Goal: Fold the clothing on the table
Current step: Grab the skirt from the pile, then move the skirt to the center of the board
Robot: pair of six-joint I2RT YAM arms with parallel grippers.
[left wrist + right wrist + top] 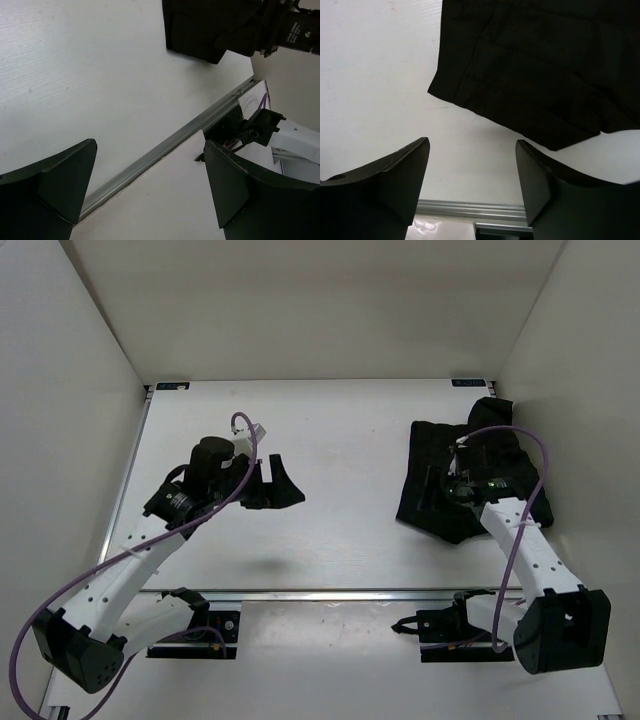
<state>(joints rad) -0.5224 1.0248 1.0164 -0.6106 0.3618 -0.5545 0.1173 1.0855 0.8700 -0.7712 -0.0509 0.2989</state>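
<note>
My right tool [472, 142], parted and empty, hovers at the hem of the clothing [535, 65]; left tool [150, 145] gapes empty; I'd pinch one corner low.

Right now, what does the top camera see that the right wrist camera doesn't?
Only the top view shows the left arm, the right arm, the walls and the whole clothing lying at the table's right side. Only the right wrist view shows the clothing's pleats and corner up close, with the right jaws open and empty. Both show the clothing and the table.
</note>
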